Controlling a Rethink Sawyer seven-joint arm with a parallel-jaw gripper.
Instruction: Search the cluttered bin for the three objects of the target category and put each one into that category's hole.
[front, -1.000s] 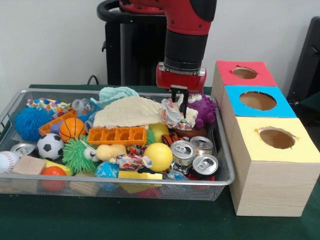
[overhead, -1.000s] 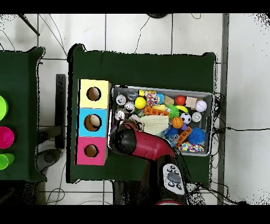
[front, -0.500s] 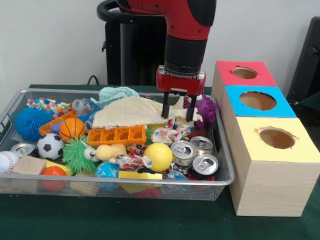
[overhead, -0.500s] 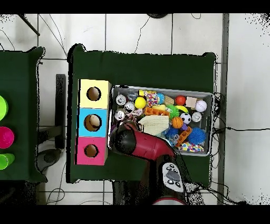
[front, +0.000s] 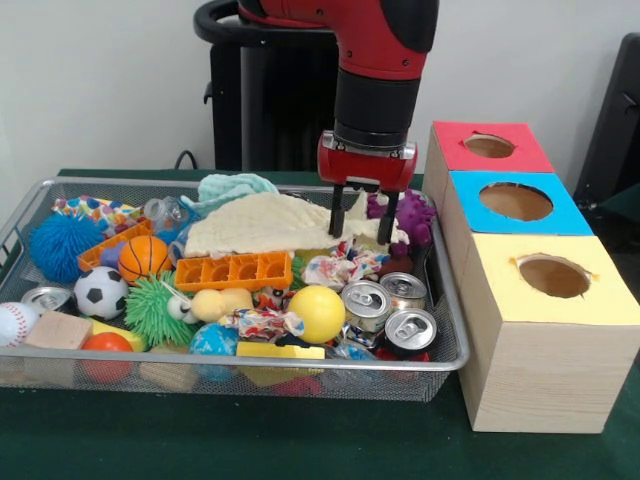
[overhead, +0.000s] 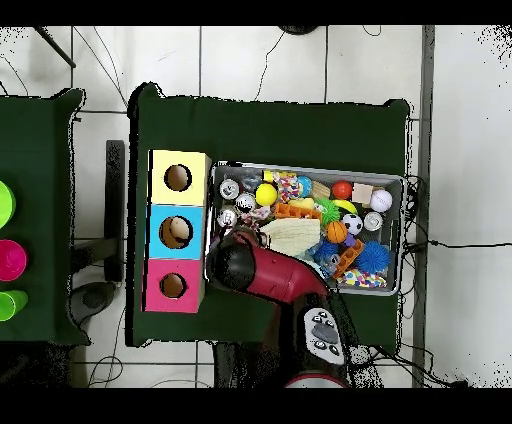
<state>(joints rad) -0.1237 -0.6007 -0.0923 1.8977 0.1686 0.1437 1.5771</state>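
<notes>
My pincer (front: 364, 226) hangs open and empty; the crumpled printed wrapper (front: 343, 268) lies just below it, long axis seemingly crosswise.

I can read no words, brand names or numbers on anything in front of me in either view. The cans (front: 388, 307) show me only their plain tops, and the wrappers (front: 262, 322) carry coloured patterns too small for me to make out as letters. The three boxes (front: 513, 258) have bare red, blue and yellow tops with holes and no labels.
</notes>
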